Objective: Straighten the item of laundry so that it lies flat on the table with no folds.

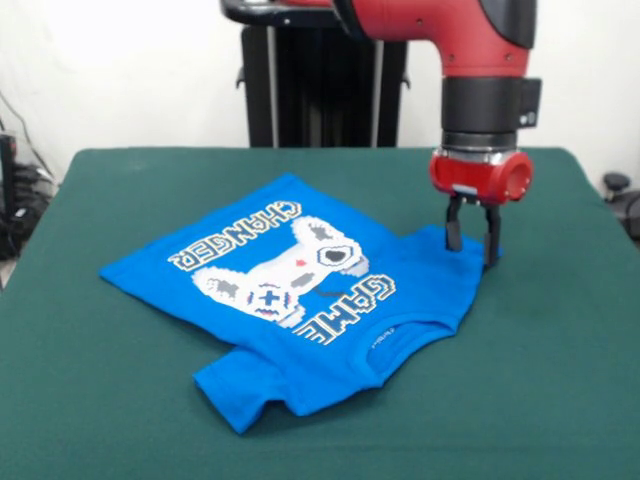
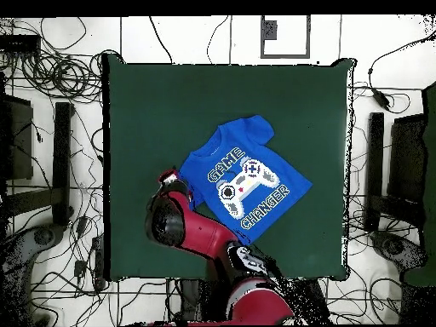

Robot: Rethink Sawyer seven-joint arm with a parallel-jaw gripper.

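Note:
The item of laundry, a bright blue T-shirt (image 1: 300, 345) with white "GAME CHANGER" lettering and a controller graphic, lies print-up near the middle of the green table (image 1: 560, 400). Its collar points toward the front camera. One sleeve sticks out at the near left. The other sleeve, at the right, is slightly bunched. My gripper (image 1: 472, 250) points down at a tilt at that right sleeve, fingers apart, tips at the cloth's edge. In the overhead view the shirt (image 2: 255, 140) lies right of the table's (image 2: 170, 94) centre, and the gripper (image 2: 173, 180) is at its left sleeve.
The black pedestal (image 1: 320, 80) stands at the table's far side. Cables (image 2: 60, 77) and dark stands (image 2: 61, 162) lie on the floor around the table. Bare green felt surrounds the shirt on all sides.

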